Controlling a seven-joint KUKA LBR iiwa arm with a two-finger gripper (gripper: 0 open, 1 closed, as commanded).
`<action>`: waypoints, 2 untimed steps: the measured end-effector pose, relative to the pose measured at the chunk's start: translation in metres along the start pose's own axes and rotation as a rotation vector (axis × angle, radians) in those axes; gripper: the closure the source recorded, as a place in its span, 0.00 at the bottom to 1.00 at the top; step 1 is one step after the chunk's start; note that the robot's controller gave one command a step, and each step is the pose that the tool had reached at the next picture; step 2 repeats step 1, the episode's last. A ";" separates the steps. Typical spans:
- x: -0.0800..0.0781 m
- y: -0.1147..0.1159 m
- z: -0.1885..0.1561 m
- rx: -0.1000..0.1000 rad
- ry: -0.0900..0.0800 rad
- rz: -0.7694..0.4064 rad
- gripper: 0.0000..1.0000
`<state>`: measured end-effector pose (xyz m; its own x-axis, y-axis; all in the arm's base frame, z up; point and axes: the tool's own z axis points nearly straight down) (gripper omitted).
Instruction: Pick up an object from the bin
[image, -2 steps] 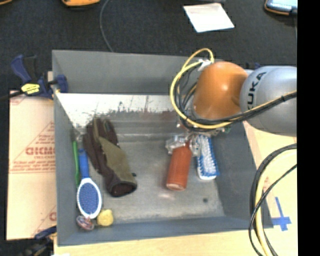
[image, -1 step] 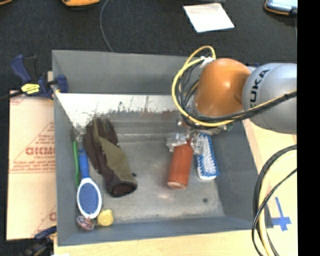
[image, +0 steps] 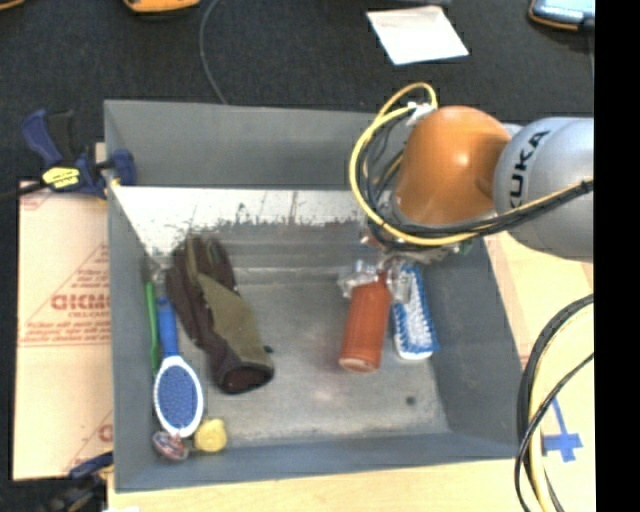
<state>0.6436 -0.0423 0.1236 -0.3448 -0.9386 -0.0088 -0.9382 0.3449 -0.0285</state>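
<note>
My gripper (image: 384, 268) hangs low over the right half of the bin, mostly hidden under the arm's orange dome. Directly below it lies an orange-red bottle (image: 363, 328), lengthwise, its upper end tucked under the gripper. A blue and white scrub brush (image: 412, 320) lies right beside the bottle on its right, also partly under the gripper.
On the left side lies a dark brown and olive glove (image: 213, 315). Along the left wall are a green stick (image: 153, 325), a blue oval hairbrush (image: 177, 388), a small yellow piece (image: 210, 435) and a small purple piece (image: 169, 446). Yellow cables loop round the wrist.
</note>
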 end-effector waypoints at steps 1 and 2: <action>0.000 -0.002 -0.032 0.001 -0.001 0.004 1.00; 0.000 -0.002 -0.032 0.001 -0.001 0.004 1.00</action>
